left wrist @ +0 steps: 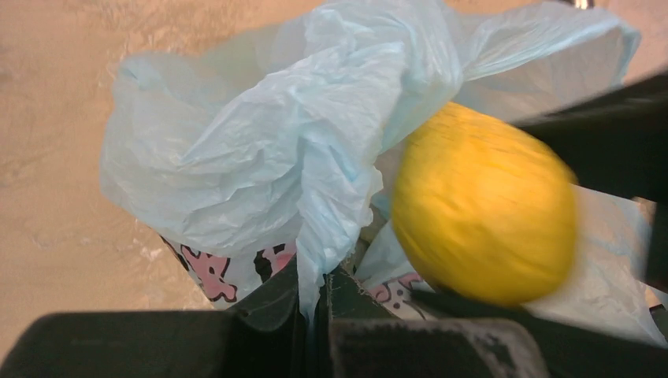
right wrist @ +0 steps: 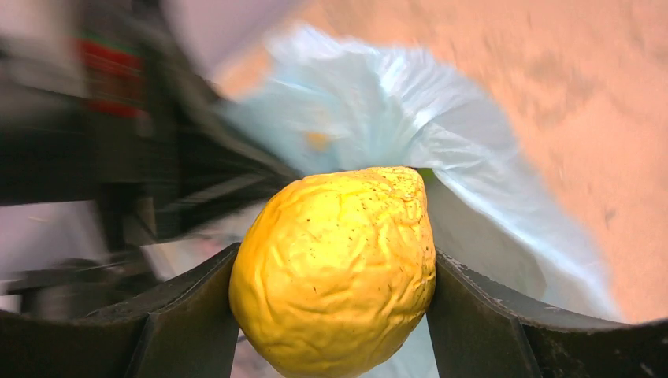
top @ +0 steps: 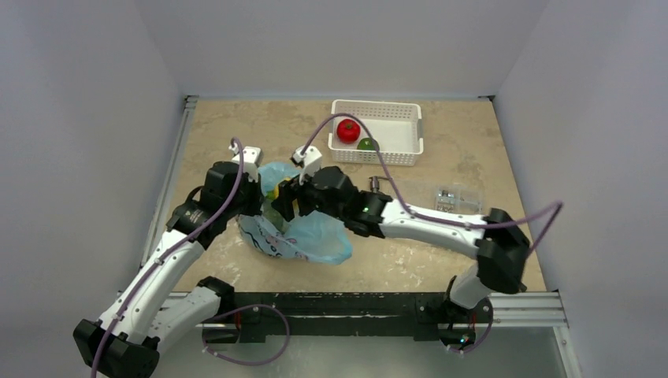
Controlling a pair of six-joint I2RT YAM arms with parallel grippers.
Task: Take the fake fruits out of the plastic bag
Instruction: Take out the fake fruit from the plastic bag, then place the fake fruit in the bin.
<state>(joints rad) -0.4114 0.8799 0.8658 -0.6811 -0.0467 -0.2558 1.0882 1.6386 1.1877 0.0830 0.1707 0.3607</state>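
The light-blue plastic bag [top: 315, 236] lies mid-table and fills the left wrist view [left wrist: 260, 142]. My left gripper [top: 256, 197] is shut on a fold of the bag's rim [left wrist: 319, 260]. My right gripper [top: 290, 203] is shut on a yellow lemon [right wrist: 335, 268], held between both fingers over the bag's mouth; the lemon also shows in the left wrist view [left wrist: 484, 205]. A red tomato [top: 348, 130] and a green lime [top: 366, 144] lie in the white basket [top: 406, 126]. Other fruit inside the bag is hidden.
The white perforated basket stands at the back, right of centre. A clear flat box of small metal parts [top: 449, 197] lies just behind the right arm, with a small dark metal part [top: 376, 184] near it. Grey walls close in both sides.
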